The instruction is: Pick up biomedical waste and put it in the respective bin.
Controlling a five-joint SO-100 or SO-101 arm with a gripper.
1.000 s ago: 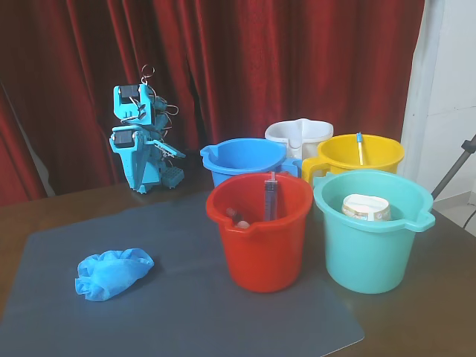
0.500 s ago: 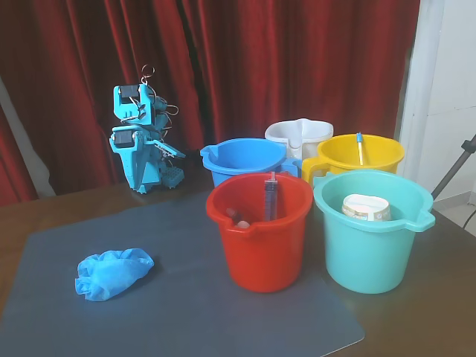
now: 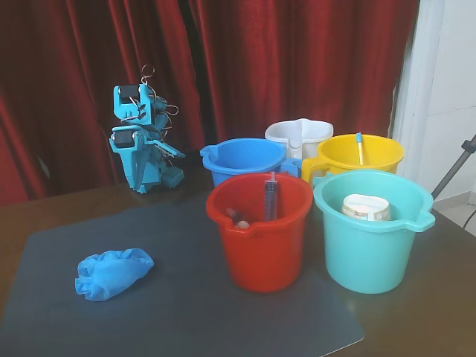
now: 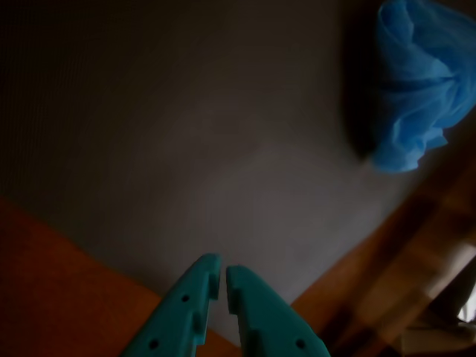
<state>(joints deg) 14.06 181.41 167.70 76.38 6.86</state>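
A crumpled blue disposable cap (image 3: 113, 273) lies on the grey mat (image 3: 186, 312) at the left; in the wrist view it (image 4: 420, 85) sits at the top right. My teal arm (image 3: 141, 137) is folded up at the back of the table, far from the cap. My gripper (image 4: 222, 274) enters the wrist view from the bottom, shut and empty, above the mat's edge. Five bins stand at the right: red (image 3: 260, 230) holding a syringe (image 3: 270, 197), teal (image 3: 372, 230) holding a white cup (image 3: 366, 207), blue (image 3: 244, 160), yellow (image 3: 361, 155) and white (image 3: 299, 134).
The brown wooden table (image 3: 67, 204) shows around the mat. Red curtains (image 3: 245, 67) hang behind. A tripod leg (image 3: 455, 169) stands at the right edge. A small blue stick (image 3: 359, 147) leans in the yellow bin.
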